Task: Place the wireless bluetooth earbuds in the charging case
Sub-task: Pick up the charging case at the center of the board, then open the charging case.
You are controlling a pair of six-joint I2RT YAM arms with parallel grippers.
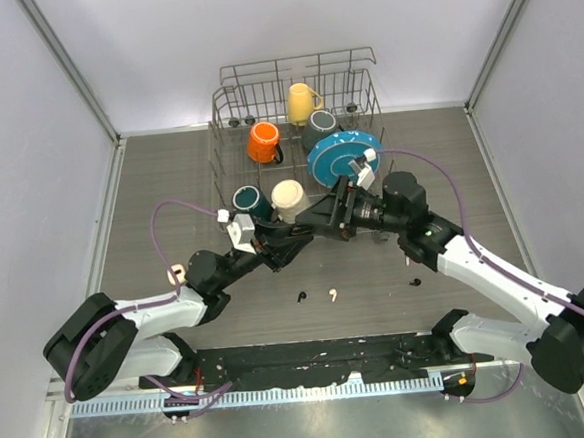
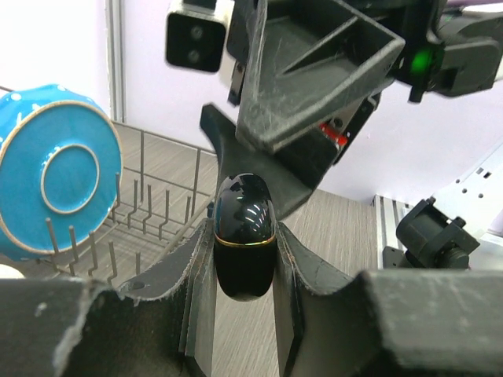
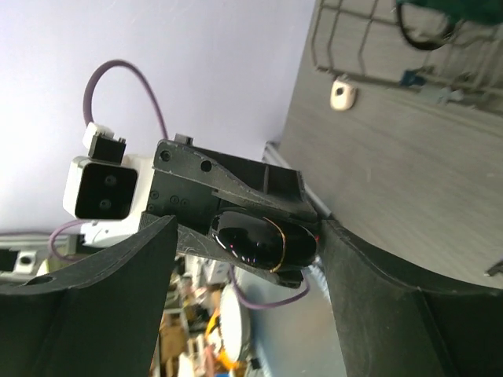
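Two robot arms meet over the middle of a grey table, sharing one glossy black charging case [image 2: 244, 206] with a thin gold seam, its lid closed. The left gripper [image 2: 244, 230] has its fingers clamped on the case's lower half and holds it clear of the table. The right gripper [image 3: 250, 228] reaches in from 3 o'clock with its fingers spread to either side of the case, not squeezing it.

None of the earbuds is in the case. A black earbud [image 1: 300, 299] and a white earbud [image 1: 333, 296] lie near each other on the table at 6 o'clock from the grippers. A second black earbud [image 1: 414, 284] lies well apart at 4 o'clock, beside the right arm. A small pale item [image 1: 176, 274] at 8 o'clock, by the left arm, is too small to identify.

At 12 o'clock a wire dish rack [image 1: 226, 101] holds crockery:
- a yellow mug [image 1: 302, 103] at its 12
- an orange mug [image 1: 264, 141] at 9
- a dark grey mug [image 1: 318, 127] at 1
- a blue plate [image 1: 343, 158] standing on edge at 4
- a teal mug [image 1: 248, 200] at 7
- a cream mug [image 1: 289, 197] at 6
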